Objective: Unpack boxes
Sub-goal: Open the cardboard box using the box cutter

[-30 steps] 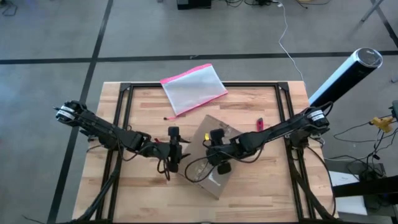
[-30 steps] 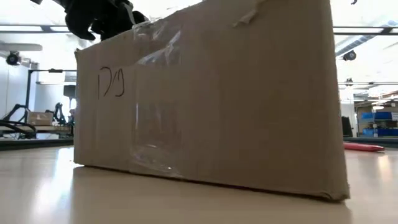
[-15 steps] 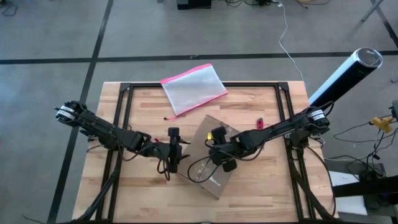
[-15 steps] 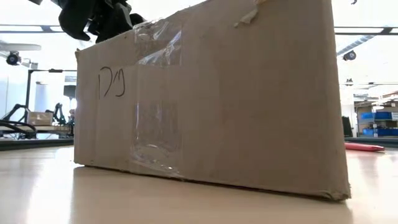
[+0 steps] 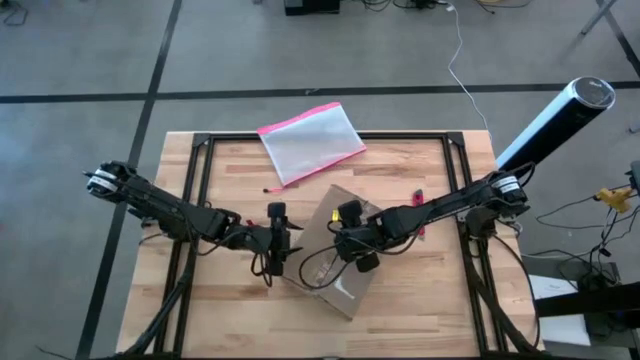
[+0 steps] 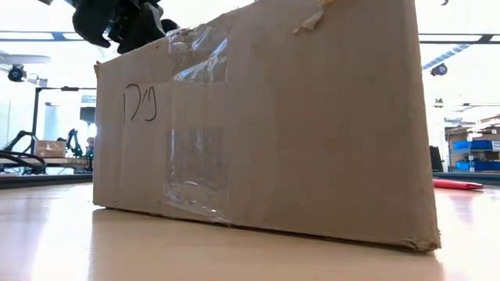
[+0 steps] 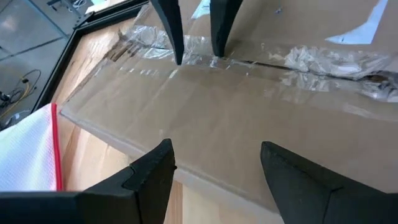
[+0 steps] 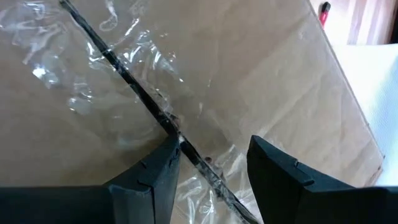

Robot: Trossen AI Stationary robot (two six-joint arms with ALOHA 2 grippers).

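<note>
Nearest to us, in the low view, the cardboard box (image 6: 266, 125) fills the frame, and its side carries a handwritten scrawl that we read as "120", though we can't be sure; clear tape runs down that face. The box sits on the counter (image 5: 420, 300) at about six o'clock of centre, flaps closed, so we judge we're on the opening step. The right hand (image 8: 208, 163) rides right over the taped seam (image 8: 143, 99), fingers narrowly apart and straddling it. The left hand (image 7: 214, 168) waits at the box's nine o'clock edge, fingers spread wide, holding nothing. Next, we reckon, the tape must be split along the seam. Farther off, at twelve o'clock, lies the pink-edged pouch (image 5: 310, 142).
</note>
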